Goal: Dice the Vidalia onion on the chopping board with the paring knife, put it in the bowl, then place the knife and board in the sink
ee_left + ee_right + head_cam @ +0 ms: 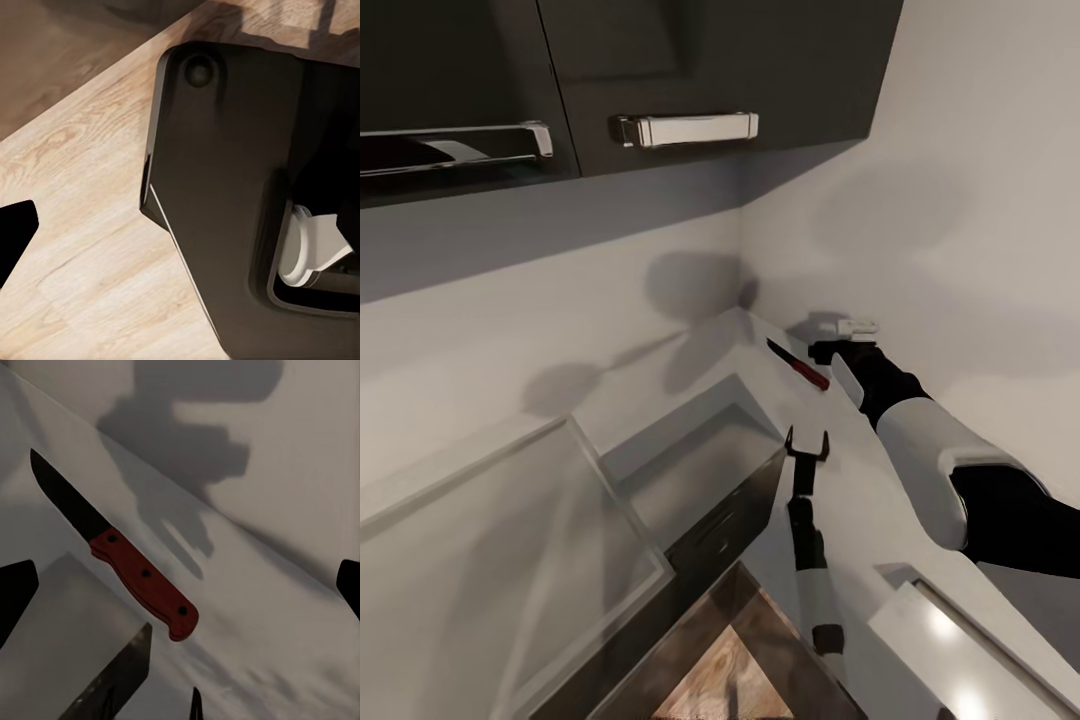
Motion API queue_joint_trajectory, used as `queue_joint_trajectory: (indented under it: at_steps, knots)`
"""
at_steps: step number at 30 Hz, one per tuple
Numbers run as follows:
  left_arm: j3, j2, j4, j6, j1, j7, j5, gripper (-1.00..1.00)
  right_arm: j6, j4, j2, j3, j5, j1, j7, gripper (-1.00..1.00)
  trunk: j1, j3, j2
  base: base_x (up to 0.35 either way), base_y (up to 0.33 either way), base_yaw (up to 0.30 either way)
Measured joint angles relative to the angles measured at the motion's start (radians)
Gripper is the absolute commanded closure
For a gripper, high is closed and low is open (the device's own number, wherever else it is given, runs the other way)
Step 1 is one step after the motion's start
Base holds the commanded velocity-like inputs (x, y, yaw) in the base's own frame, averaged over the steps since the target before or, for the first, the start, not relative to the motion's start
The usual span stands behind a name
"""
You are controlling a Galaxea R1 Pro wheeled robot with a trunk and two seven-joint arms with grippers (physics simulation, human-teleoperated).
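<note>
The paring knife [798, 363] lies on the countertop [880, 480], beyond the left claw [807, 442].

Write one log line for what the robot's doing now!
phase: reaching for paring knife | knife: lying on countertop | right gripper: open, near knife | left gripper: open, empty

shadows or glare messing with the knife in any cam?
Head view: the paring knife is small but sharp against the pale countertop; soft arm shadows fall on the wall behind. Right wrist view: crisp knife, dark blade, red handle, with a blurry gripper shadow beside it, not over it. Left wrist view: wood floor, shadows across the top, no glare.
</note>
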Motion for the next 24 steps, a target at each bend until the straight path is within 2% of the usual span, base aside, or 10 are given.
queue_joint_trajectory:
  at_steps: [24]
  knots:
    - [0.0, 0.0, 0.0, 0.0, 0.0, 0.0, 0.0, -1.0, 0.0, -0.003, 0.0, -0.001, -0.003, 0.0, 0.001, -1.0, 0.0, -0.038, 0.0, 0.0, 0.0, 0.0]
